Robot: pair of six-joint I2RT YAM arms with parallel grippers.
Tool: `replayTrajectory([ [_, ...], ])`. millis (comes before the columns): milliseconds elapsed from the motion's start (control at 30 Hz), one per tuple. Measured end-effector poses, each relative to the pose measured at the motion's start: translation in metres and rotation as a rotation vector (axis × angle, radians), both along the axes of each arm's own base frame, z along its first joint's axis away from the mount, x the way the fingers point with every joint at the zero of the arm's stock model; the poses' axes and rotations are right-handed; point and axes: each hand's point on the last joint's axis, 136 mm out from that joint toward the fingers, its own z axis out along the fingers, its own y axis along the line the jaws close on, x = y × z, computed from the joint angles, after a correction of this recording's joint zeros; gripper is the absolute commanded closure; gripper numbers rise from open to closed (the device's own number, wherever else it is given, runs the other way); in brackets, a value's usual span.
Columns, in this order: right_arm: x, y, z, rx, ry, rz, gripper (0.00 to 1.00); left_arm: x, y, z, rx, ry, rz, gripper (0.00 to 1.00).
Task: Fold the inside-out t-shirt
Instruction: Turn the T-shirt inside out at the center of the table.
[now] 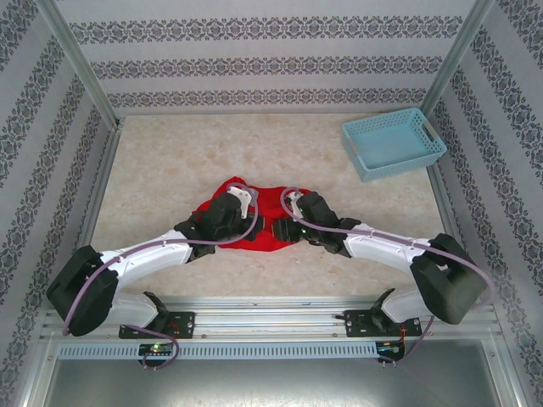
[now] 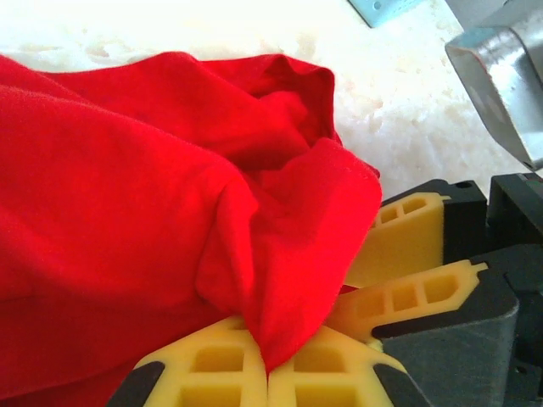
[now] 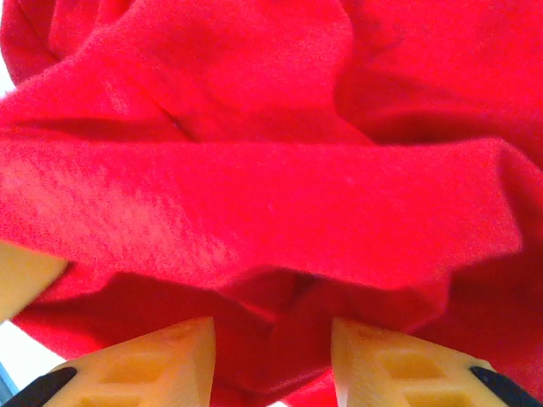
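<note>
The table [image 1: 170,161] lies bare around the inside-out t-shirt [image 1: 270,199], bunched centrally toward the near edge. The basket [image 1: 393,142] occupies the far right corner, well apart. The left gripper [image 2: 267,377] is clamped on a shirt fold; the right gripper [image 3: 271,360] stands parted, cloth between its fingers.

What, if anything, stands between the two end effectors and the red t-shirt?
Nothing visible does. The left end effector is shut on a fold of the t-shirt, and the right end effector stands open right at the cloth. The basket stands well apart.
</note>
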Motion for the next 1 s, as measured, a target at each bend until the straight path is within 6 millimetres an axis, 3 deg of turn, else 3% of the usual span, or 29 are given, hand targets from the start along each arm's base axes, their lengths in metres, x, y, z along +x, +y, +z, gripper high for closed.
replayTrajectory([
  [367,0.016,0.018,0.001,-0.006,-0.034,0.027,0.52,-0.004,0.003,-0.004,0.004,0.005,0.001,1.00],
  [600,0.021,0.017,-0.017,-0.061,-0.019,0.014,0.70,-0.005,0.010,-0.003,0.000,0.002,0.015,1.00],
  [733,0.026,0.007,-0.021,-0.106,-0.019,-0.041,0.81,-0.002,0.018,-0.003,0.002,-0.001,0.053,1.00],
  [800,0.029,-0.002,-0.025,-0.124,-0.003,-0.079,0.91,0.003,0.024,-0.004,0.013,-0.002,0.081,1.00],
  [900,0.037,-0.014,-0.028,-0.118,0.018,-0.139,0.96,0.005,0.036,-0.012,0.060,0.015,0.123,0.87],
  [1000,0.034,-0.022,-0.029,-0.095,0.032,-0.159,0.94,0.004,0.046,-0.018,0.124,0.040,0.145,0.72],
])
